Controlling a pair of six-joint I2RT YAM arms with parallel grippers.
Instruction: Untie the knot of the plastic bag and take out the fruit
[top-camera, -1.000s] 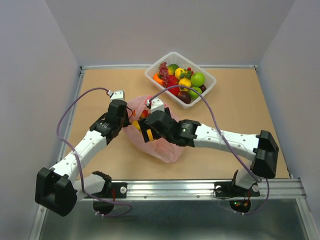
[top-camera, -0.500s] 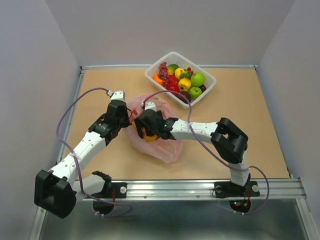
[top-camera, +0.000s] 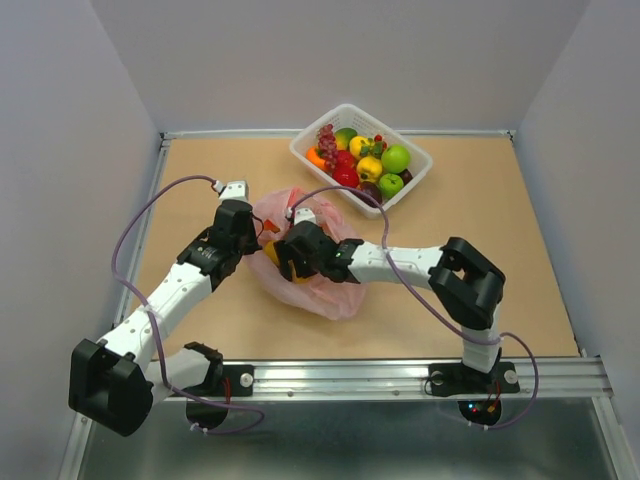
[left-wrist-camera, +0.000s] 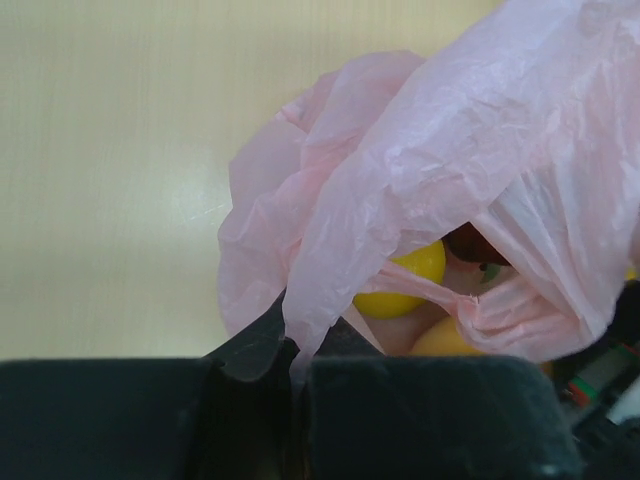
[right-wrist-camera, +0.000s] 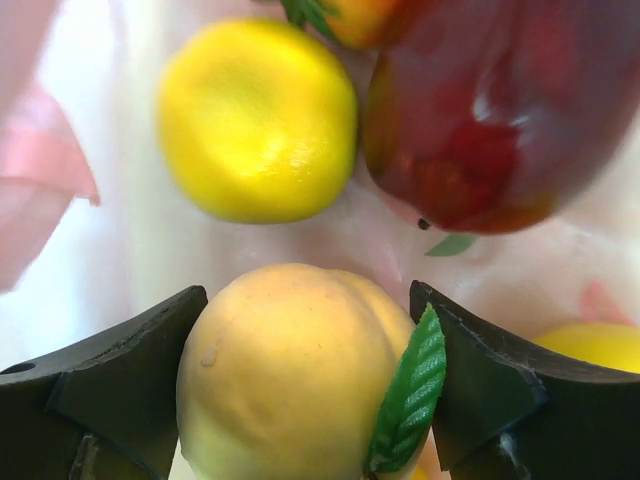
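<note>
Sits crumpled left of the table's (top-camera: 500, 230) middle, between the two wrists: the plastic bag (top-camera: 325, 290), close to the white basket (top-camera: 425, 160) at the far side. Pinches a fold of the bag's thin pink film with the left gripper (left-wrist-camera: 292, 350), fingers closed tight on it at the bag's left edge. Holds that fold raised off the tabletop, so that the mouth gapes open. Reaches into that mouth with the right gripper (right-wrist-camera: 308, 330). Clasps a yellowish peach (right-wrist-camera: 290, 370) between the two black fingers (right-wrist-camera: 130, 380), one pressed against each side, the right one against the peach's green leaf. Shows more fruit inside the bag just beyond the peach: a lemon (right-wrist-camera: 255, 120) to the left, a dark red apple (right-wrist-camera: 490, 110) just beside it on the right, and an orange fruit (right-wrist-camera: 350, 15) with a green calyx, cut off at the top edge of the right wrist view. Rests all of these on the pale film of the bag's inside. Holds further fruit in the basket, among it green apples (top-camera: 396, 158) and a purple grape bunch (top-camera: 326, 138). Cannot tell from any view where the tie of the handles is.
</note>
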